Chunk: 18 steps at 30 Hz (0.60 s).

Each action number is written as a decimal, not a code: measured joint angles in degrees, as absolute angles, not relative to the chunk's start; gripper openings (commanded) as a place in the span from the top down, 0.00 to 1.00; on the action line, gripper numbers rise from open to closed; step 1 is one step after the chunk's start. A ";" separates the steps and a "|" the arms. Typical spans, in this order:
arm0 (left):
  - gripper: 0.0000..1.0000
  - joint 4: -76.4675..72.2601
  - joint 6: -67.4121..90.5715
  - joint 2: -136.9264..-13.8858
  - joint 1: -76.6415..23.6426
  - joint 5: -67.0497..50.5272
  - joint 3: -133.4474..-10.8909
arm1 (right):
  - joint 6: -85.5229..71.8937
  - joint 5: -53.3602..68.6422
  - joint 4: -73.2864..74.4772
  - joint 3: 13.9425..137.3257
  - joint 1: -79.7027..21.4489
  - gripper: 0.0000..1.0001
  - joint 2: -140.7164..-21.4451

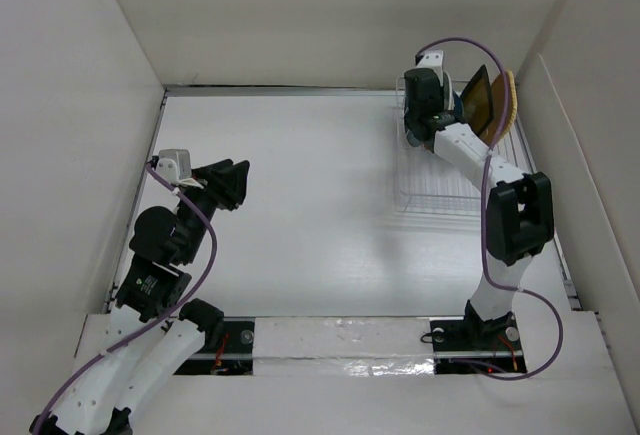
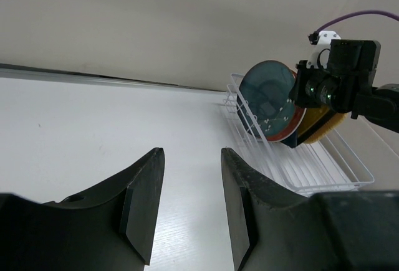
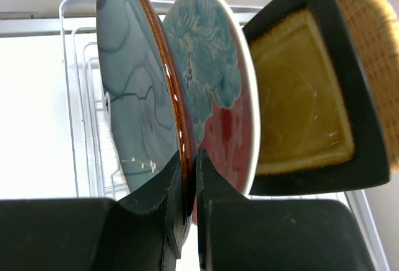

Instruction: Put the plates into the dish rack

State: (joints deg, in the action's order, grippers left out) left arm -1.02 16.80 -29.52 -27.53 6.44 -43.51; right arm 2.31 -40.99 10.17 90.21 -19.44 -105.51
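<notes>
The clear dish rack [image 1: 440, 200] stands at the far right. In it stand on edge the round orange plate [image 3: 371, 53], the square black-rimmed yellow plate [image 3: 299, 109] and the red plate with teal flowers [image 3: 215, 90]. My right gripper [image 3: 189, 162] is shut on the lower rim of the teal-grey plate [image 3: 134, 90], which stands upright in the rack next to the red one. A dark blue edge [image 2: 288, 141] shows under the red plate in the left wrist view. My left gripper [image 2: 192, 152] is open and empty, far left of the rack [image 2: 312, 171].
White walls enclose the table on the left, back and right. The rack sits close to the back right corner. The right arm [image 1: 515, 215] reaches over the rack's near side. The left arm [image 1: 165, 245] is folded near the left wall.
</notes>
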 measured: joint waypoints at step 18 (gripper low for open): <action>0.59 -0.51 16.78 -32.16 -27.53 5.72 -43.51 | -4.36 -38.61 6.66 86.43 -20.08 0.69 -104.77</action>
State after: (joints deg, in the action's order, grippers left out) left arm -0.51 16.78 -32.16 -27.53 5.72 -43.51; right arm -4.36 -38.61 6.66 86.43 -20.08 -104.77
